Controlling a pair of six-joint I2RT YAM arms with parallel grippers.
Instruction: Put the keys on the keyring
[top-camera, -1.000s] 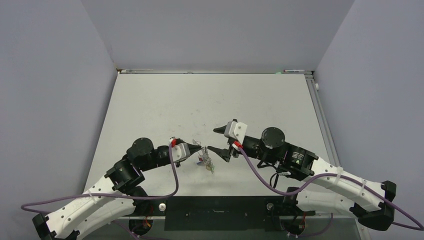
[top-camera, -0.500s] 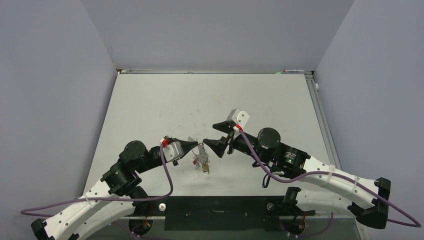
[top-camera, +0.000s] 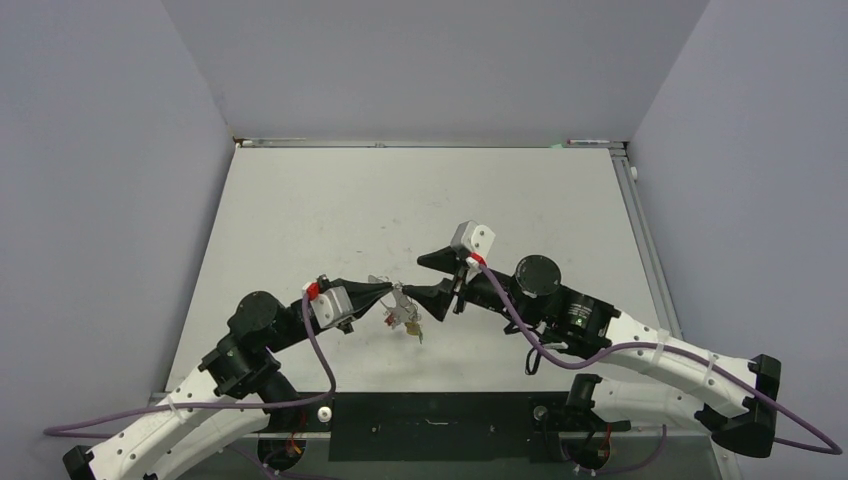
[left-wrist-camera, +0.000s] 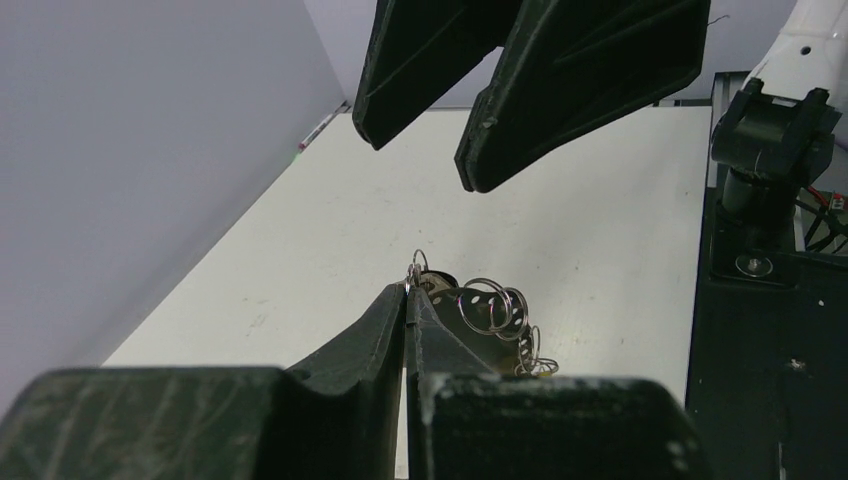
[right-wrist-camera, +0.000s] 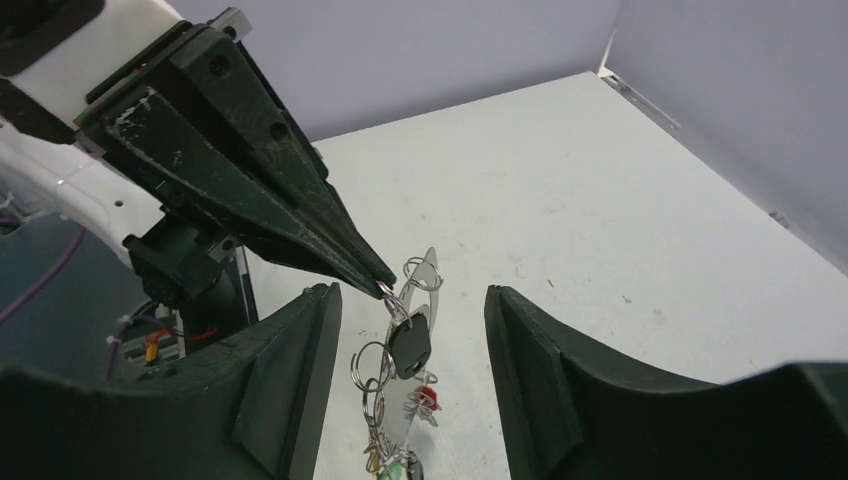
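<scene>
We see L gripper clamped on keys, dangly bunch w/ silver rings, black+red heads; R gripper open beside it.

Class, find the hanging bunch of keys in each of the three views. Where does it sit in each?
Top external: bunch of keys slightly below and left of centre.
Left wrist: lower centre, just right of the left gripper.
Right wrist: lower centre, dangling in front of the right gripper's open jaws.
Shared landmark: the shut left gripper pinching its top.
</scene>
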